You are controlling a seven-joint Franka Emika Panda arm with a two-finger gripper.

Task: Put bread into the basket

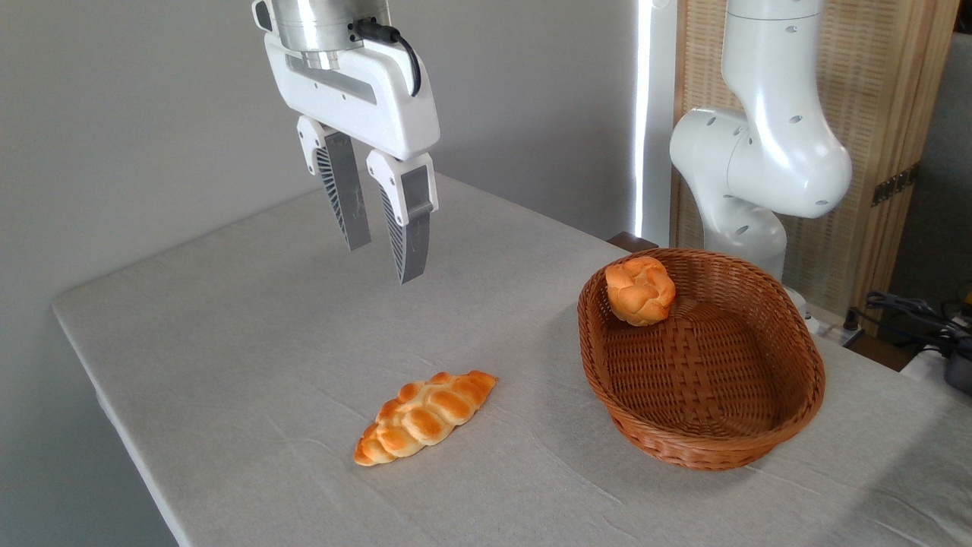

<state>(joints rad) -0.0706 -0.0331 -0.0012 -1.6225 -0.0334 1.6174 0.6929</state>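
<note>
While the claw (385, 262) hangs spread, a bun (639, 289) occupies the basket (706, 444).

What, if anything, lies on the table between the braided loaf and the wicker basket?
Nothing: in the camera view, only bare grey tablecloth separates the bread from the basket.

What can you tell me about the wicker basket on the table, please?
The basket is oval, reddish-brown woven wicker with low, flaring sides and a flat woven floor. It stands upright on the grey cloth-covered table, to the right of the picture. A small round knotted bun lies inside against its far left wall; the rest is bare. Nothing else touches it.
</note>
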